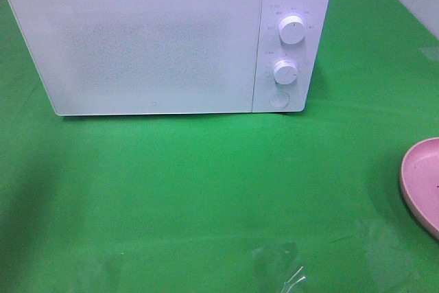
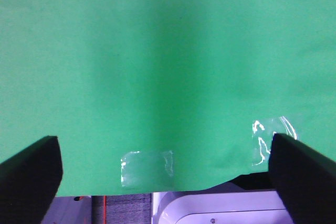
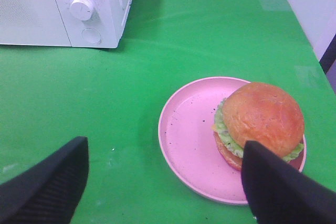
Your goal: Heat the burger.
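Observation:
The burger [image 3: 261, 120], with a glossy brown bun and green lettuce, sits on one side of a round pink plate [image 3: 189, 135]; only the right wrist view shows it. My right gripper [image 3: 164, 190] hovers open above the plate, one finger [image 3: 278, 187] in front of the burger's edge, nothing held. In the high view only the plate's rim [image 1: 420, 183] shows at the right edge, and neither gripper appears. My left gripper [image 2: 167, 174] stands wide open over bare green cloth. The white microwave [image 1: 164, 36] stands at the back with its door shut.
Two dials [image 1: 292, 30] and a round button [image 1: 279, 98] sit on the microwave's right panel. Clear tape patches [image 2: 147, 167] mark the green cloth near the table's front edge [image 2: 157, 191]. A white wall [image 3: 315, 3] borders the table on the right.

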`<move>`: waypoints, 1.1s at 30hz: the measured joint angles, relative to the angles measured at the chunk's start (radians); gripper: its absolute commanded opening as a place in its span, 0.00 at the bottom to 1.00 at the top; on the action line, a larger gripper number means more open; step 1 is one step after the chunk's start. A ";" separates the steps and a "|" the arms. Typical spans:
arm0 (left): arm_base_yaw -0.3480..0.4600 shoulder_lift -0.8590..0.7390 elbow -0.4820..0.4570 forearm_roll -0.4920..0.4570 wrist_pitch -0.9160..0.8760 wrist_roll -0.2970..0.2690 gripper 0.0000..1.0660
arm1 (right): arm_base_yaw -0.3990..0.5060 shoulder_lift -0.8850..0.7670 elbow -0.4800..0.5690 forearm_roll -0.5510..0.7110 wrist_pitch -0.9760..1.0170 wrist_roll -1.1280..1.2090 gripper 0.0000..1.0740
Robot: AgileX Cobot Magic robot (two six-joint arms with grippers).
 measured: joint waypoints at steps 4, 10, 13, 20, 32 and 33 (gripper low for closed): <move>0.048 -0.109 0.078 -0.003 0.009 0.000 0.97 | 0.000 0.000 0.000 0.000 0.000 0.000 0.71; 0.056 -0.326 0.209 -0.006 0.020 0.003 0.97 | 0.000 0.000 0.000 0.000 0.000 0.000 0.71; 0.056 -0.371 0.225 -0.006 0.021 0.004 0.97 | 0.000 0.000 0.000 0.000 0.000 0.000 0.71; 0.056 -0.740 0.342 0.041 0.025 0.004 0.97 | 0.000 0.000 0.000 0.000 0.000 0.000 0.71; 0.056 -1.194 0.352 0.057 0.021 0.027 0.97 | 0.000 0.000 0.000 0.000 0.000 0.000 0.71; 0.056 -1.194 0.352 0.057 0.021 0.027 0.97 | 0.000 0.000 0.000 0.000 0.000 0.000 0.71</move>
